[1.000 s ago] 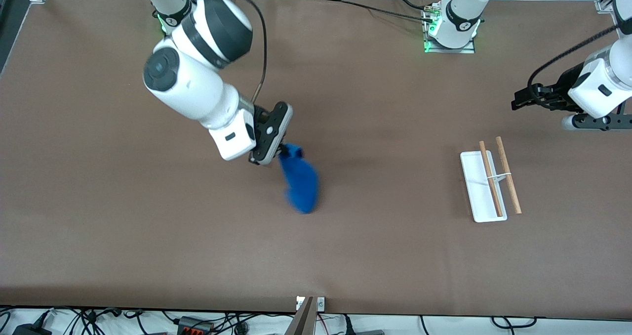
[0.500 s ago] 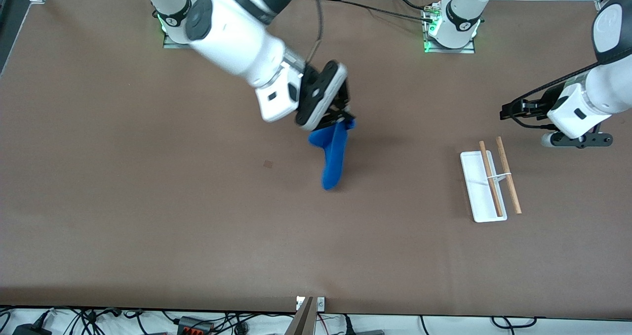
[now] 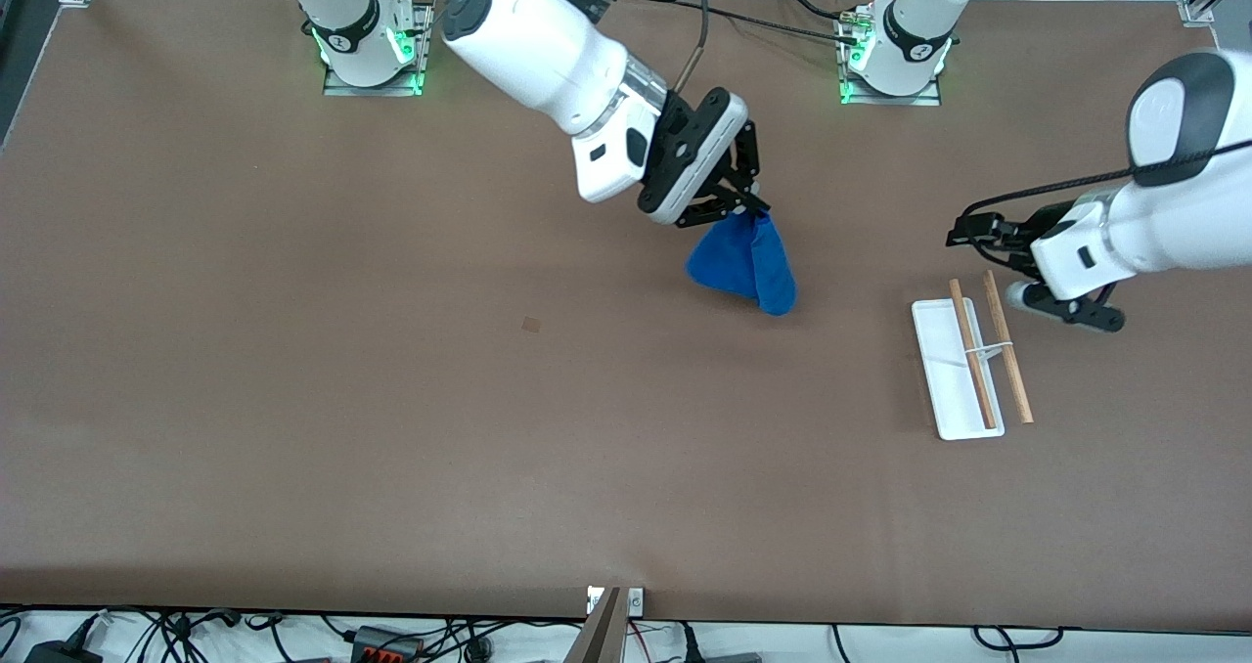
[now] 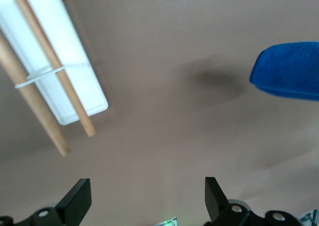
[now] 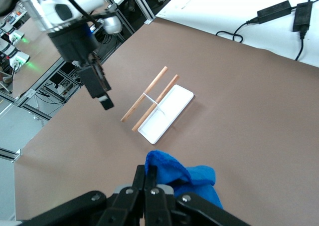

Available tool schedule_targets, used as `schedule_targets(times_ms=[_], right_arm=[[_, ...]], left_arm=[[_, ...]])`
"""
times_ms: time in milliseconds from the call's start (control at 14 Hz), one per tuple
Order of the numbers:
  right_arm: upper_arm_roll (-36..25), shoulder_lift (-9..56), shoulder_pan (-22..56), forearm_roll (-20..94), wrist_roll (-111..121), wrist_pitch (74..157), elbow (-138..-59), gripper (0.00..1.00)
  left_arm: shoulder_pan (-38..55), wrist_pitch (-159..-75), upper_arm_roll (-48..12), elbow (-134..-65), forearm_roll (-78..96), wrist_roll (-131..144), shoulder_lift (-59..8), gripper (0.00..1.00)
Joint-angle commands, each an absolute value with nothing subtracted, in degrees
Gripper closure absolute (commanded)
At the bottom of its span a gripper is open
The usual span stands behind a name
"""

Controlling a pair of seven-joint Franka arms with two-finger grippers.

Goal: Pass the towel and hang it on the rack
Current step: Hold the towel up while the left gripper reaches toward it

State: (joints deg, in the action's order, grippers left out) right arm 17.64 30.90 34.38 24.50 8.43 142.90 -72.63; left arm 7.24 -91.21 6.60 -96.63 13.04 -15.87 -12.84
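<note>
The blue towel [image 3: 745, 264] hangs bunched from my right gripper [image 3: 751, 211], which is shut on its top edge, up in the air over the middle of the table. In the right wrist view the shut fingers [image 5: 149, 175] pinch the towel [image 5: 189, 178]. The rack [image 3: 934, 350], a white tray with two wooden rods, stands toward the left arm's end of the table. My left gripper [image 3: 968, 230] is open and empty, in the air beside the rack's end nearer the bases. Its view [image 4: 144, 198] shows the rack [image 4: 84, 81] and the towel [image 4: 289, 79].
The brown table [image 3: 391, 399] bears only a small dark mark [image 3: 531, 325]. The rack [image 5: 169, 113] and my left gripper [image 5: 102, 99] show in the right wrist view. Cables and power bricks lie past the table's edge nearest the front camera.
My right arm has lifted the towel and carried it toward the left arm's end of the table. My left gripper has moved in toward the rack and the towel.
</note>
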Motion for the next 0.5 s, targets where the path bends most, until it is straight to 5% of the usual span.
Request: schedule_targets(times_ms=[0, 429], right_arm=[[17.58, 31.82, 35.24, 25.58, 7.47, 143.61, -70.93, 1.0], [17.58, 31.73, 35.33, 25.49, 7.47, 143.7, -70.93, 1.0]], left_arm=[[7.38, -92.71, 4.76, -95.45, 15.03, -21.95, -13.71, 0.0], [6.94, -106.67, -2.54, -103.17, 15.38, -35.75, -13.54, 0.0]])
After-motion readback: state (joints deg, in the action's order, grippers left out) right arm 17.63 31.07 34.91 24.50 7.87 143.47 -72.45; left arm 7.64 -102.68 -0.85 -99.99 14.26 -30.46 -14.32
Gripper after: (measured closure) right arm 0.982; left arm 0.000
